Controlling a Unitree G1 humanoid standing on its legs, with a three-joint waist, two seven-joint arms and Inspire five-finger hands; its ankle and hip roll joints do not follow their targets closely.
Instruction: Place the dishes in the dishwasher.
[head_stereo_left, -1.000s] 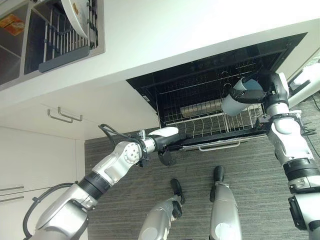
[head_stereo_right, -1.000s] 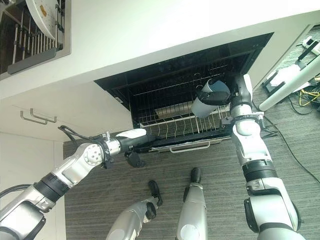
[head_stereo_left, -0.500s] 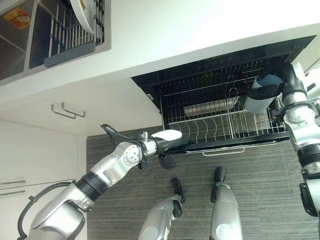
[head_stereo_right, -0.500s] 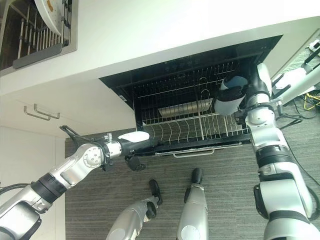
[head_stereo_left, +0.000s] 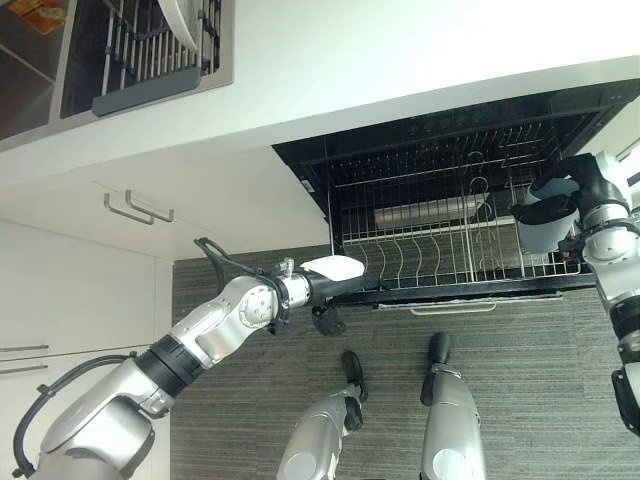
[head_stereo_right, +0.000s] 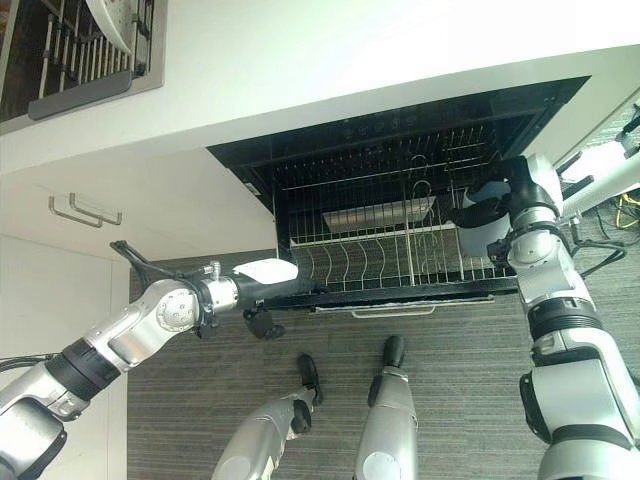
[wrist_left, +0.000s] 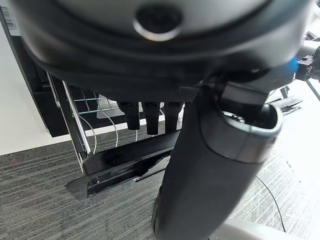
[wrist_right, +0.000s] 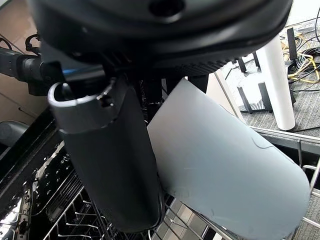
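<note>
The cup (head_stereo_left: 546, 226), stiff, smooth and probably light, sits clasped around its side by the right hand (head_stereo_left: 568, 190) over the rack (head_stereo_left: 450, 262) at frame right. The left hand (head_stereo_left: 335, 282), mid-frame, rests on the rack's front edge; it is open and empty.

your left arm reaches forward and across from the lower left, elbow bent, forearm slanting up to the right. the left hand (head_stereo_left: 335, 272) sits at the end of it with the white thumb cover on top; in its wrist view the fingers (wrist_left: 146, 118) point straight out in a short row and the thumb lies alongside, nothing between them. your right arm rises from the right edge, forearm close to upright, wrist bent inward at the top. the right hand (head_stereo_right: 500, 205) is curled there, and its wrist view shows the thumb (wrist_right: 107, 165) pressed along the side of the pale grey cup (wrist_right: 225, 170) it holds.
</note>
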